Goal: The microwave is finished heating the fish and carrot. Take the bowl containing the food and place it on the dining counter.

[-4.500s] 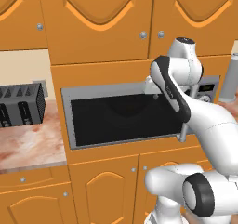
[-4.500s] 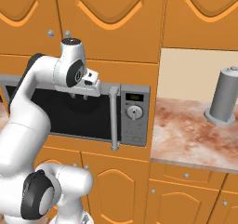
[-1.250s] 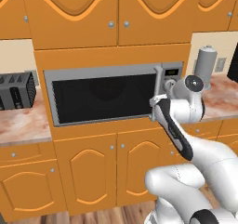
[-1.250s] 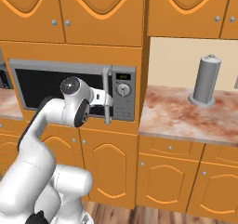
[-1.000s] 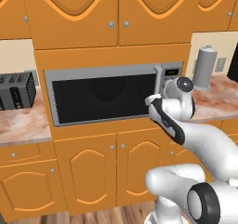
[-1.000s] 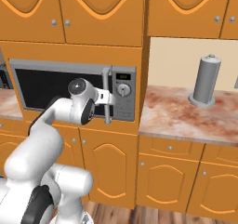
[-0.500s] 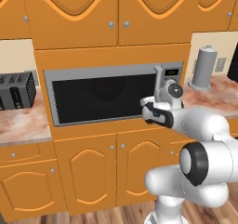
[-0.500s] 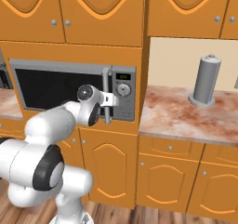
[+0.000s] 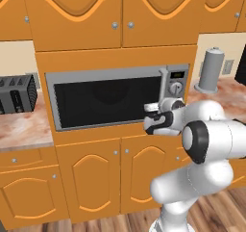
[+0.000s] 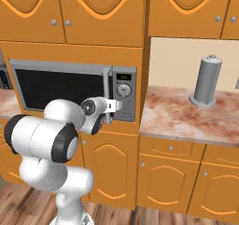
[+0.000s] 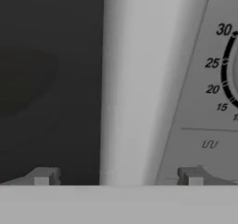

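microwave [image 9: 110, 101]: 1 | toaster [image 9: 17, 94]: 1 | grey canister [image 10: 207, 80]: 1

A: What blocks the way into the microwave [image 9: 115, 101]?

B: The dark glass door [image 9: 106, 100] is seen shut, so the cavity is closed off. The vertical bar handle [image 11: 135, 83] stands out in front of it, between the spread fingertips [image 11: 42, 175] of the end effector [image 11: 116, 177], with free room left on either side of the bar.

A: And beside the microwave?

B: The bench [image 10: 186, 114] to the right is taken up by a grey cylinder [image 10: 206, 80] near the wall; bare stone is left in front. On the left bench [image 9: 21, 127] a toaster [image 9: 17, 94] is set at the back.
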